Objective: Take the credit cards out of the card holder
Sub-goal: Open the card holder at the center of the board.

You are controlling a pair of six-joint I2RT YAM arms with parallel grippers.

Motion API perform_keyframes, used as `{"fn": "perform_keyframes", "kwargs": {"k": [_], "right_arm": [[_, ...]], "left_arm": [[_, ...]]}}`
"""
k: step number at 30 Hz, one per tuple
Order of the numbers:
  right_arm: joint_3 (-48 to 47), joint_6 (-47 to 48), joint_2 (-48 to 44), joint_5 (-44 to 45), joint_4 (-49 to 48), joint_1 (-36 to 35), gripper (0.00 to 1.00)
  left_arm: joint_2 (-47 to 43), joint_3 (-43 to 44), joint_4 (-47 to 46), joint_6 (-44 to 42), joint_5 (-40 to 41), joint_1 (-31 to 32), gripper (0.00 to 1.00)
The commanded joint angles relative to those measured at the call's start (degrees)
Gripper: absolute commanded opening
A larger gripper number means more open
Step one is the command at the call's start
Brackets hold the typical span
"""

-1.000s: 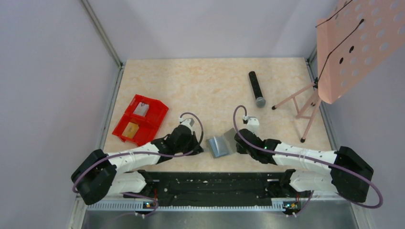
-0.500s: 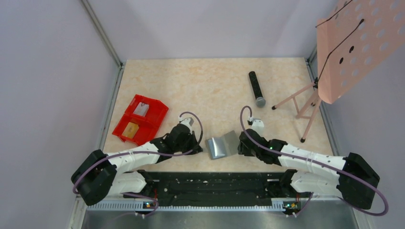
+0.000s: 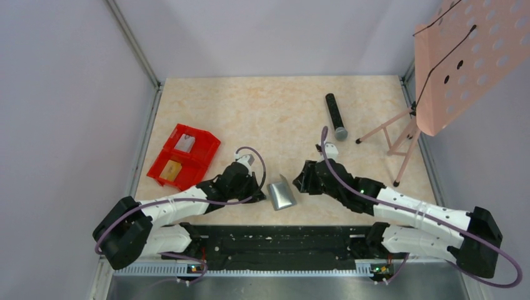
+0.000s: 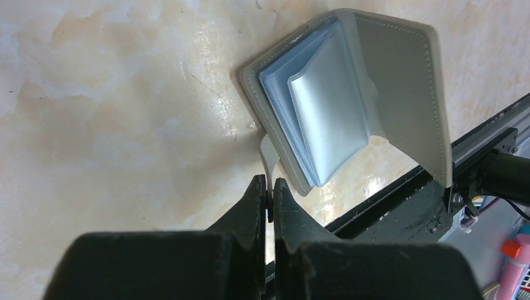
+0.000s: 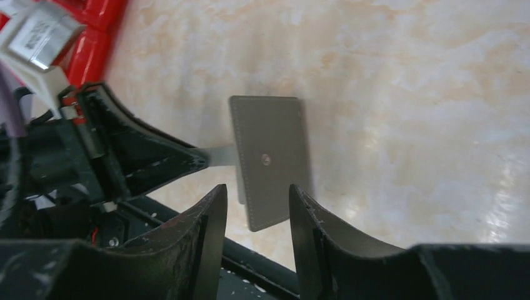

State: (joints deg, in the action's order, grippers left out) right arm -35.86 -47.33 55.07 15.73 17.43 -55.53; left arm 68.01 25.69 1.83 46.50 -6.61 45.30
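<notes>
The grey card holder (image 3: 281, 195) lies near the table's front edge, half folded. Its outer flap (image 4: 400, 94) stands up over pale blue-grey inner sleeves (image 4: 325, 112). No credit cards show plainly inside it. My left gripper (image 4: 270, 187) is shut on the holder's thin strap tab, just left of the holder (image 3: 259, 190). My right gripper (image 5: 256, 200) is open, a short way off the holder's dark outer cover (image 5: 270, 159), with nothing between its fingers. In the top view the right gripper (image 3: 301, 181) sits to the right of the holder.
A red two-compartment bin (image 3: 203, 150) at the left holds an orange flat piece (image 3: 170, 170) and a grey one (image 3: 185, 143). A black microphone (image 3: 335, 115) lies farther back. A pink music stand (image 3: 462, 56) stands at the right. The black base rail (image 3: 281, 240) runs along the front.
My right gripper opened, let go of the holder's right flap and drew back from it. The flap swung up, so the holder is narrower. The left gripper kept its grip.
</notes>
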Motion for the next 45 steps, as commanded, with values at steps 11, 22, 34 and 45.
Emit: {"fn": "perform_keyframes", "kwargs": {"k": [11, 22, 34, 45], "right_arm": [[-8.58, -2.44, 22.26, -4.04, -16.81, -9.05, 0.35], [-7.03, -2.41, 24.25, 5.33, -8.84, -7.9, 0.5], [-1.76, 3.82, 25.34, -0.52, -17.02, -4.17, 0.7], [-0.15, 4.62, 27.39, -0.23, -19.42, -4.23, 0.8]], "left_arm": [[-4.34, -0.03, -1.31, 0.4, -1.3, -0.3, 0.0], [-4.43, 0.2, 0.41, -0.39, 0.3, -0.28, 0.0], [-4.28, 0.06, 1.25, -1.1, 0.81, -0.3, 0.0], [-3.73, -0.29, 0.72, -0.91, 1.03, -0.32, 0.0]]}}
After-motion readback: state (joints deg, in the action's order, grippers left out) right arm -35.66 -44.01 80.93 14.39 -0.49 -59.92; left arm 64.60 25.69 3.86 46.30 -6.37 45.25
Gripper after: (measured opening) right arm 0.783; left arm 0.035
